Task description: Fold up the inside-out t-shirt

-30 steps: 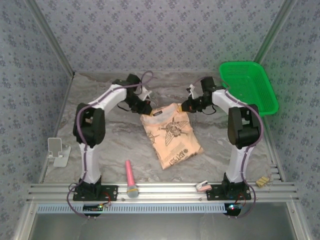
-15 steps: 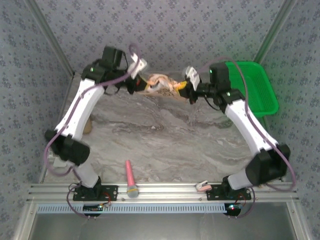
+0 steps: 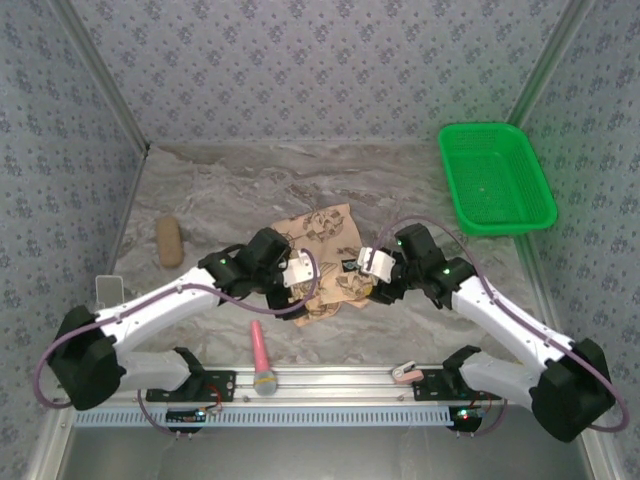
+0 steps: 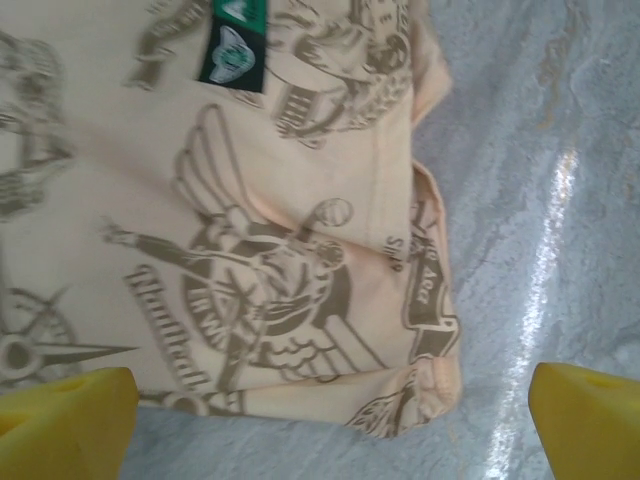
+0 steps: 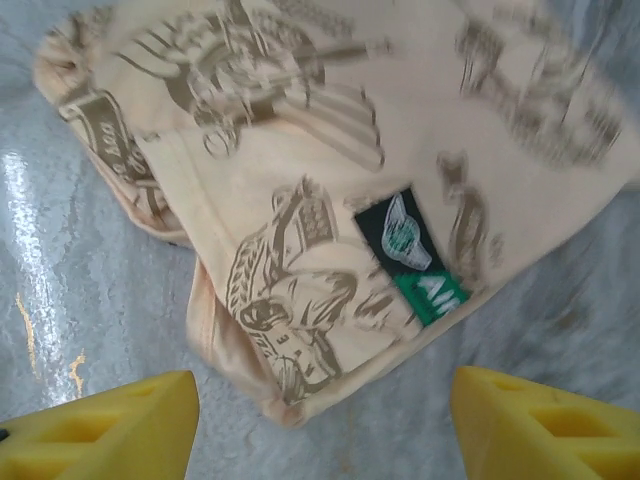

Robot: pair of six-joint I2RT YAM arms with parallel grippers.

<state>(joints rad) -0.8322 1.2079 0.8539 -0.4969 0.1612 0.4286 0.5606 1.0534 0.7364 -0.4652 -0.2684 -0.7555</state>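
Left hand (image 4: 325,415) and right hand (image 5: 320,420) have just opened, releasing the t-shirt (image 3: 325,262) doubled over near the counter's (image 3: 200,195) middle, so this fold looks laid

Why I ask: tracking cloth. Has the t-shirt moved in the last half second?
Yes. The t-shirt came forward, from level with the green basket toward the front rail.

Top camera high, distant; wrist cameras close, downward, sharing t-shirt (image 4: 250,250), seemingly same label (image 5: 412,258).
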